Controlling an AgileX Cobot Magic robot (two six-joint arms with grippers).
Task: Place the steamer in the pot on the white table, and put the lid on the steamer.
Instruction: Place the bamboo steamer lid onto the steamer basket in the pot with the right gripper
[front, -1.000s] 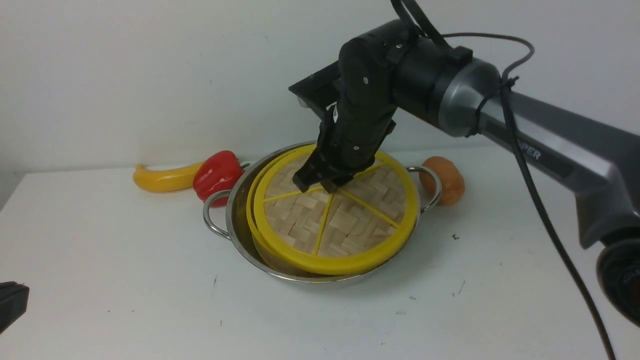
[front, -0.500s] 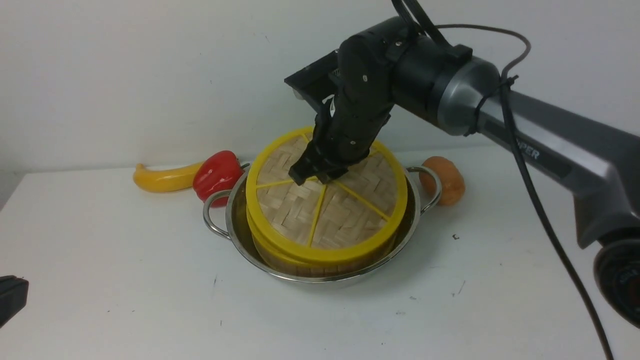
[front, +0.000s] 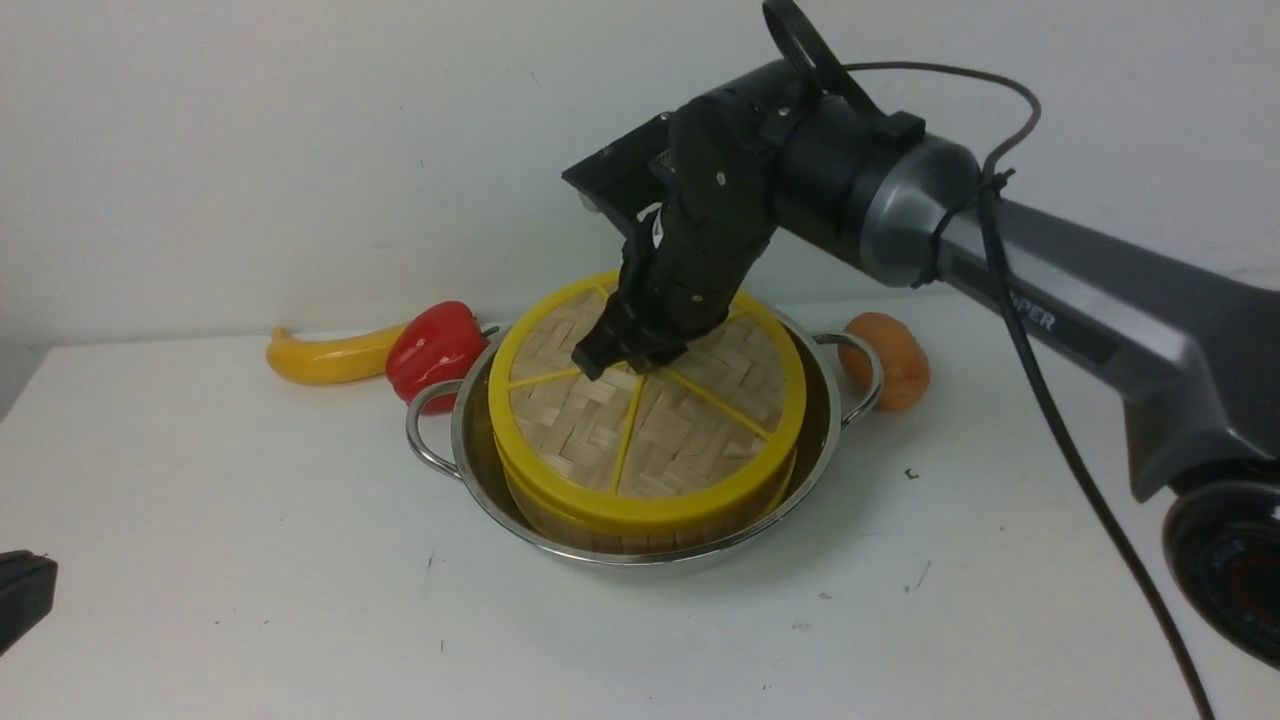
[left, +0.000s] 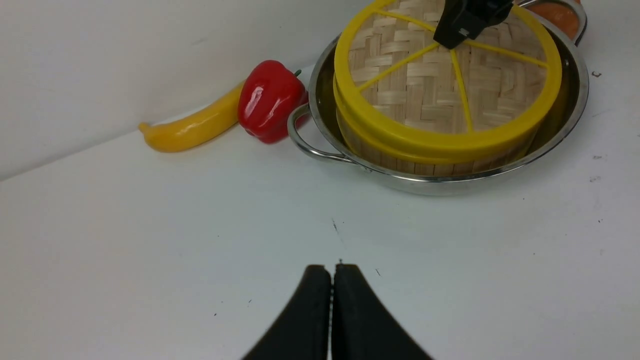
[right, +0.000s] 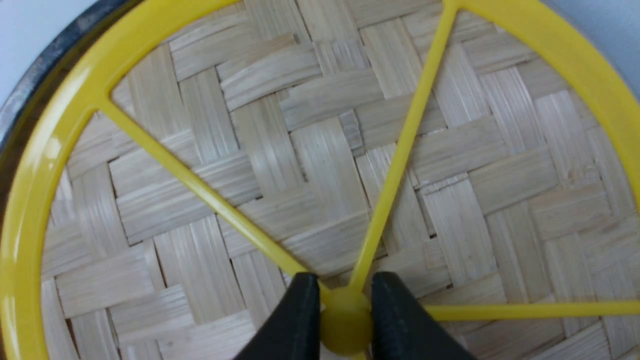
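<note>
The steel pot (front: 440, 470) stands on the white table (front: 250, 580), and the steamer (front: 600, 535) sits inside it with only its slatted wall (left: 400, 161) showing. The woven lid (front: 660, 440) with its yellow rim lies level on top of the steamer and hides what is inside. My right gripper (front: 625, 365) reaches down from the right and is shut on the lid's yellow centre knob (right: 345, 320), one black finger on each side. My left gripper (left: 332, 270) is shut and empty, high over the table's near left part (front: 20, 600).
A red bell pepper (front: 435, 345) and a long yellow vegetable (front: 325, 355) lie left of the pot near the wall. An orange-brown round item (front: 895, 360) sits just beyond the pot's right handle (front: 860, 375). The right arm and its cable span the right side.
The lid, tilted and offset to the right a second ago, has shifted left and come down level on the steamer, with the right gripper still holding its knob. The left gripper stayed put.
</note>
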